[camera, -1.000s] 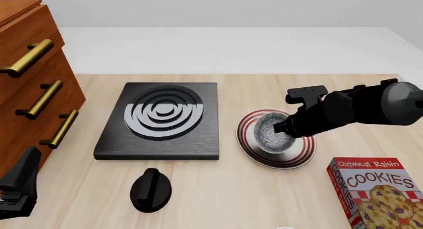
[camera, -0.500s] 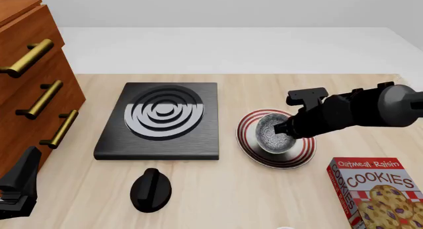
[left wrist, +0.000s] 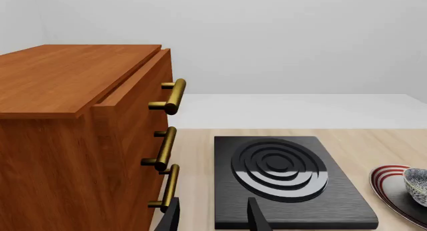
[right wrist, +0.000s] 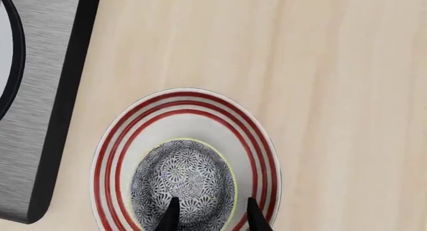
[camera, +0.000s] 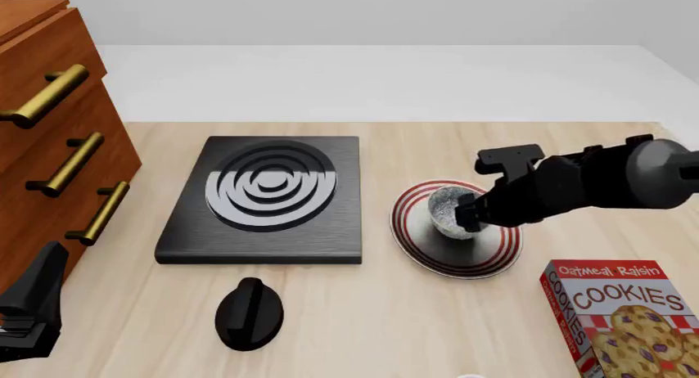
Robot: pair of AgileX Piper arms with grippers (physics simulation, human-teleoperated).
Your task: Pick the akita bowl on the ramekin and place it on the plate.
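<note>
On the left wrist view, my left gripper (left wrist: 212, 218) hangs with fingers spread near the burner (left wrist: 285, 180). Front view: the akita bowl (camera: 451, 213) sits on the plate (camera: 456, 228). Right wrist view: my right gripper (right wrist: 210, 215) has its fingers parted over the bowl's rim, contact unclear.

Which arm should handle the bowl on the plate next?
Right. Its tool is already at the akita bowl over the plate, fingers straddling the rim. The left tool sits back by the drawers, beyond the burner.

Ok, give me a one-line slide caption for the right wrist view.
Right gripper straddling the near rim of the akita bowl, which sits on the red-ringed plate beside the black burner.
</note>
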